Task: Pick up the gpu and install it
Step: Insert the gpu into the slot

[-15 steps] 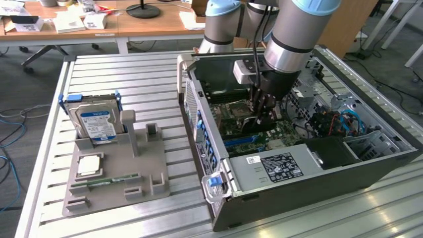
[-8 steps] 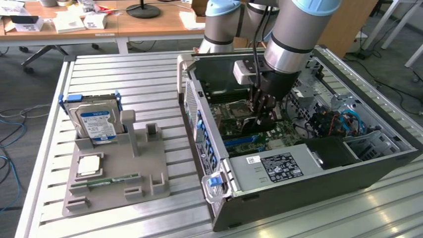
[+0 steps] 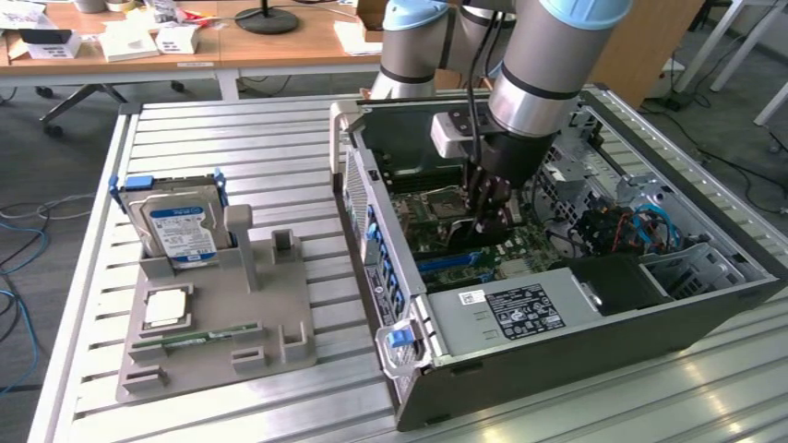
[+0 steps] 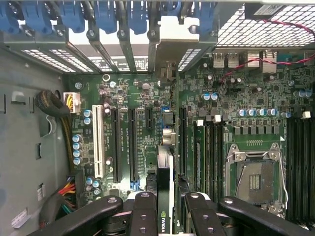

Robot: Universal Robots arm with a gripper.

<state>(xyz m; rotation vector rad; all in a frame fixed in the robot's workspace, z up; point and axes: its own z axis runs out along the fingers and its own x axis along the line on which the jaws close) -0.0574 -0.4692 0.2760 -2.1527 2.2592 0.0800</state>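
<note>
Gpu [image 4: 165, 164] edge-on in the clenched pincer [image 4: 167, 200] — over the motherboard [image 4: 246, 113].

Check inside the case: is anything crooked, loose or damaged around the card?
Nothing stands out. The gpu is held edge-on in the end effector and looks parallel to the expansion slots of the motherboard. The CPU socket is bare, with no visible damage.

The arm [image 3: 548, 65] reaches steeply downward, its tool [image 3: 490, 214] pointing down with fingers [image 4: 143, 214] clamped partway together.
</note>
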